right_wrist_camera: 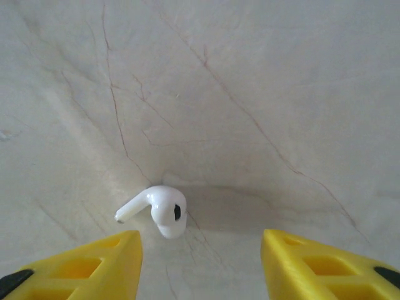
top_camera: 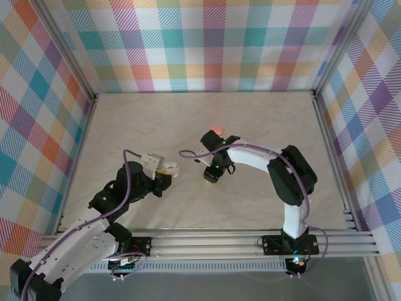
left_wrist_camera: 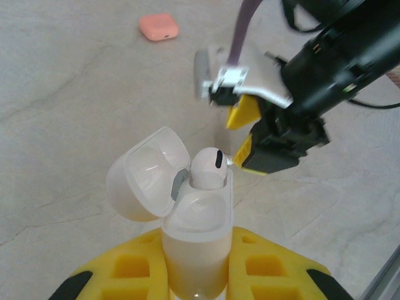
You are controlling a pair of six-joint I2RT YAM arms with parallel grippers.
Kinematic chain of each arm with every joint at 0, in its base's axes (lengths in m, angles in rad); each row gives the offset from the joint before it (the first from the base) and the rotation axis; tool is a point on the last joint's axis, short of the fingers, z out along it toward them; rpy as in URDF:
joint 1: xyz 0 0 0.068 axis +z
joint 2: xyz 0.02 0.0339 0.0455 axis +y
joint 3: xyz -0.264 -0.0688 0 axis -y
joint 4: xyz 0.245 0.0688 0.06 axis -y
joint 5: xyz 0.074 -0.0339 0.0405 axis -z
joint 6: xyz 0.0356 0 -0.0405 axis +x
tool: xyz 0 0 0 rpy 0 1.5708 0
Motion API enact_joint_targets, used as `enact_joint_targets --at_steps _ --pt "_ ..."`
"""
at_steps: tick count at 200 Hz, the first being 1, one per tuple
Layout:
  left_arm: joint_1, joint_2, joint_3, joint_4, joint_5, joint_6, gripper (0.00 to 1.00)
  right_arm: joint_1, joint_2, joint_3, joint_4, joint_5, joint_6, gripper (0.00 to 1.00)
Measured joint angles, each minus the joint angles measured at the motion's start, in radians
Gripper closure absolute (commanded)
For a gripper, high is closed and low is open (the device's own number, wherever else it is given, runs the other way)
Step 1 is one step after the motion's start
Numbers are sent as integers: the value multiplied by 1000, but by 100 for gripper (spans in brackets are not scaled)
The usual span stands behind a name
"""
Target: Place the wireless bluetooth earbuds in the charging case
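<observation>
My left gripper (left_wrist_camera: 197, 265) is shut on the body of a white charging case (left_wrist_camera: 197, 219), held upright with its lid (left_wrist_camera: 147, 172) swung open to the left. One white earbud (left_wrist_camera: 209, 165) sits in the case's far slot, its head sticking up. A second white earbud (right_wrist_camera: 164, 211) lies on the table, stem pointing left, just ahead of my right gripper (right_wrist_camera: 200, 253), nearer its left finger. That gripper is open and touches nothing. From the left wrist, the right gripper (left_wrist_camera: 250, 137) hovers close beside the case's far right. In the top view the case (top_camera: 170, 168) and the right gripper (top_camera: 212, 175) are a short way apart.
A salmon-pink case (left_wrist_camera: 159, 27), closed, lies farther back on the marble-patterned table (top_camera: 263, 119); from above the pink case (top_camera: 217, 130) sits just behind the right arm's wrist. Checked walls and metal rails bound the table on three sides.
</observation>
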Motion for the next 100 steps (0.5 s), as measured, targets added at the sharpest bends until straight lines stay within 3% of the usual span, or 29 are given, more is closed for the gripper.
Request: enact_joint_targets --at_steps 43,100 --pt "0 44 31 -12 2 12 100 -2 -193 -2 -3 22 230 45" --pt "1 120 48 34 22 15 100 29 -252 -61 -65 156 997 51"
